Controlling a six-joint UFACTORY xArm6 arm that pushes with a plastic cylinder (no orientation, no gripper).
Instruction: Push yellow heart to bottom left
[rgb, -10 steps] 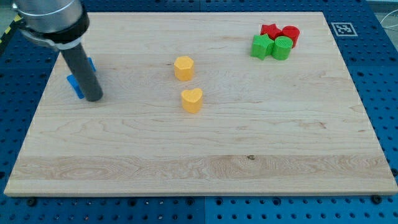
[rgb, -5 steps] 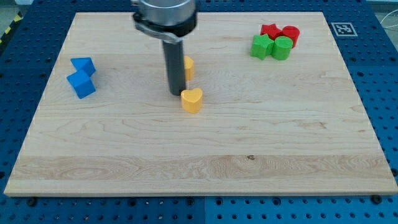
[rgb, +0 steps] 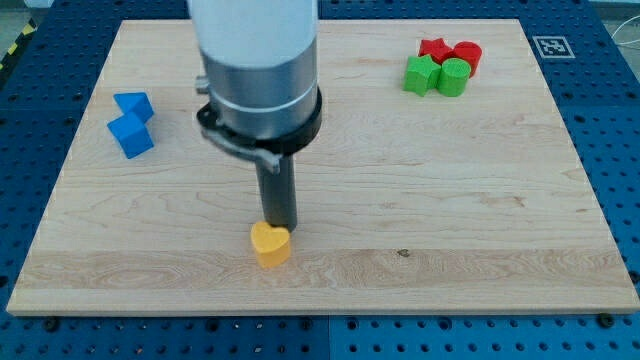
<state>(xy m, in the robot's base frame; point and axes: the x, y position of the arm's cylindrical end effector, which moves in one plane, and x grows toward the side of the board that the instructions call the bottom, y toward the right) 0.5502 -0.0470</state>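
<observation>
On the desk (rgb: 480, 240), the yellow heart (rgb: 270, 243) sits low in the frame, left of centre. My tool holds nothing; my tip (rgb: 281, 226) touches its upper right. I should push leftward and slightly downward, staying centred behind it.

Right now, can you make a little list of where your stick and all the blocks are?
my tip: touching the yellow heart's upper right
yellow heart: low on the board, left of middle
blue blocks: two, touching, the view's left
red and green blocks: four, clustered, top right
second yellow block: hidden
</observation>
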